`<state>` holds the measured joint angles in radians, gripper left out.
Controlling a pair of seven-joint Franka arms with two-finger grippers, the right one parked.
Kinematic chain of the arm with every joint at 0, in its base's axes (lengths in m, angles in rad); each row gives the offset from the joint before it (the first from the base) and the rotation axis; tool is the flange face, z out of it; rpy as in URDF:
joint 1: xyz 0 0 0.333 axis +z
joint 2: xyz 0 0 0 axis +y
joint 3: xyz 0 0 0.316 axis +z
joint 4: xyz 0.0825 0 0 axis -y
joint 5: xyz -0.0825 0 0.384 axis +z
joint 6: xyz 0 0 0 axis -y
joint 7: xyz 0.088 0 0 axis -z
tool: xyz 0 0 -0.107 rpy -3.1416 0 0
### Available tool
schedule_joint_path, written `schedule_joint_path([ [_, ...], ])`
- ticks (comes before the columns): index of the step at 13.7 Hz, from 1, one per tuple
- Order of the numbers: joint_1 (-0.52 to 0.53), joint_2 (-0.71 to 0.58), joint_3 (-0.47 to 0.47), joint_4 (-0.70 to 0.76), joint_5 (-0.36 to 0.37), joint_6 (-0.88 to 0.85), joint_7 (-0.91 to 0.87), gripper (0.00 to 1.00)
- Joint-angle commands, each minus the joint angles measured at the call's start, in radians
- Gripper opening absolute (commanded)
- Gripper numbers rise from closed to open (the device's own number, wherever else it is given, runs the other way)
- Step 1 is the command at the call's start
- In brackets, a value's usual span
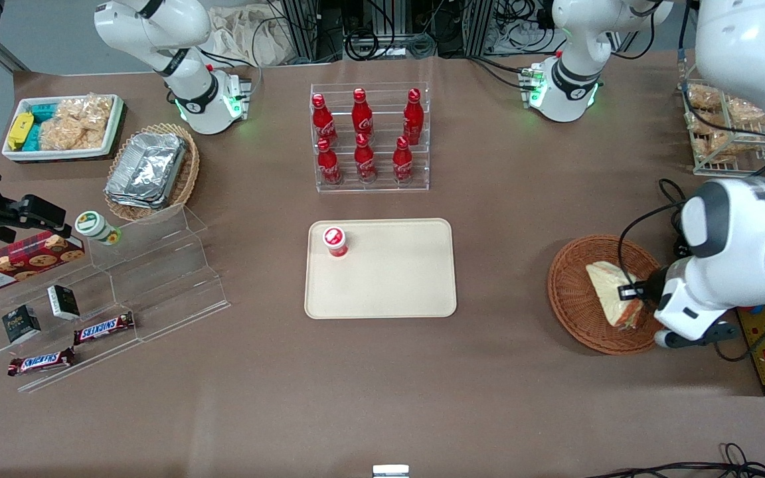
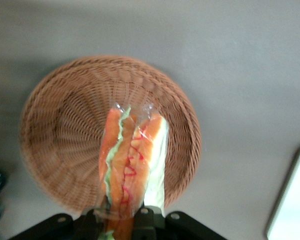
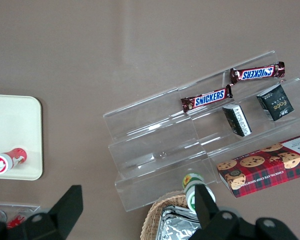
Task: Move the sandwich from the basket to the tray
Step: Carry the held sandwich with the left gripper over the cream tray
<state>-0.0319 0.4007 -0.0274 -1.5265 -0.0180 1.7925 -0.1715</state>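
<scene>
Jaws of gripper (image 1: pixel 636 293) clamping one sandwich (image 1: pixel 611 292) over one basket (image 1: pixel 572 292); one tray (image 1: pixel 396 292) nearby

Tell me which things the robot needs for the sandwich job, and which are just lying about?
Needed:
sandwich, held up over the basket
basket, reddish-brown wicker
tray, cream-beige
gripper, shut on the sandwich, above the basket

Just lying about:
cola bottles in a clear rack
small red cup on the tray
Snickers bars
foil containers
cookie box

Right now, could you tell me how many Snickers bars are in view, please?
2: one Snickers bar on the clear stepped stand, the other Snickers bar nearer the front camera. Gripper holds the sandwich.
</scene>
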Motion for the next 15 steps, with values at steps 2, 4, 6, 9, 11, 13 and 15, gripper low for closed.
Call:
schedule_joint_path([
  [2, -0.1, -0.097, -0.002, 0.092, 0.056, -0.235, -0.04, 0.0],
  [4, -0.164, -0.109, -0.003, 0.173, 0.052, -0.35, -0.142, 0.0],
  [6, -0.28, -0.105, -0.003, 0.235, 0.052, -0.435, -0.264, 0.0],
  [9, -0.434, -0.064, -0.003, 0.243, 0.04, -0.403, -0.512, 0.0],
  [11, -0.505, 0.019, -0.003, 0.247, 0.036, -0.273, -0.65, 0.0],
  [13, -0.545, 0.11, -0.003, 0.238, 0.032, -0.136, -0.733, 0.0],
  [15, -0.553, 0.186, -0.003, 0.23, 0.0, -0.024, -0.758, 0.0],
])
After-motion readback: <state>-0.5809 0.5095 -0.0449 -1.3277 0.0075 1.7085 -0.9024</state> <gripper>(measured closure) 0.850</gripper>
